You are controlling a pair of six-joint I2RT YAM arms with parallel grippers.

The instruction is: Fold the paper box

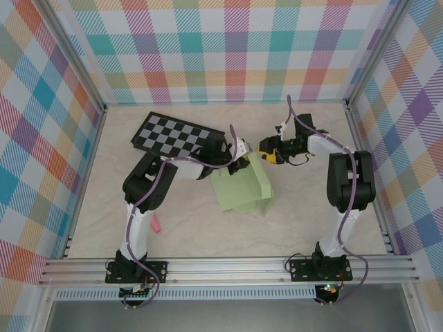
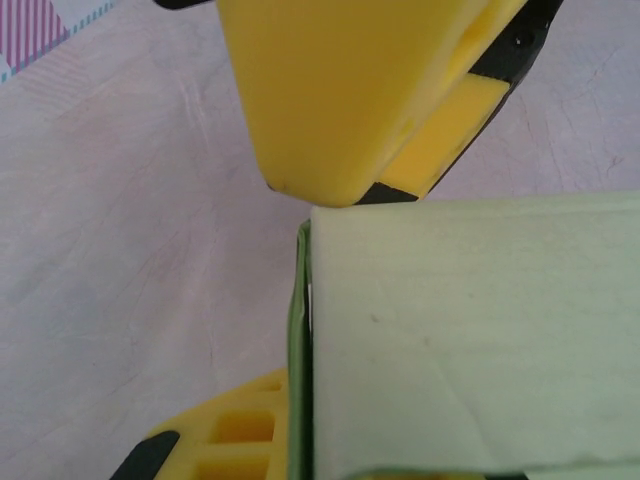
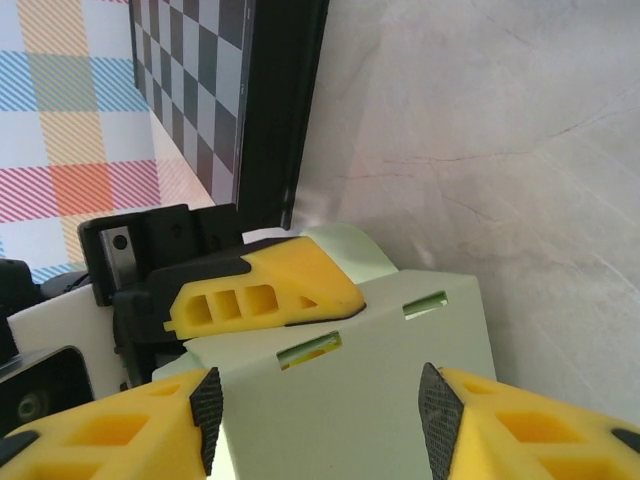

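The pale green paper box (image 1: 242,188) lies partly folded at the table's middle, one panel raised. My left gripper (image 1: 241,161) is shut on an upright wall of the box; in the left wrist view the thin card edge (image 2: 300,350) runs between its fingers (image 2: 215,440). My right gripper (image 1: 266,151) hovers at the box's far right corner, open. In the right wrist view its two pads stand wide apart with a slotted green panel (image 3: 340,410) between them. The left gripper's yellow finger (image 3: 270,290) rests on that panel's top fold.
A black-and-grey checkerboard (image 1: 176,135) lies at the back left, its edge close behind the left gripper. A small pink object (image 1: 156,225) sits beside the left arm. Plaid walls surround the table, with an aluminium rail (image 1: 228,266) along the front.
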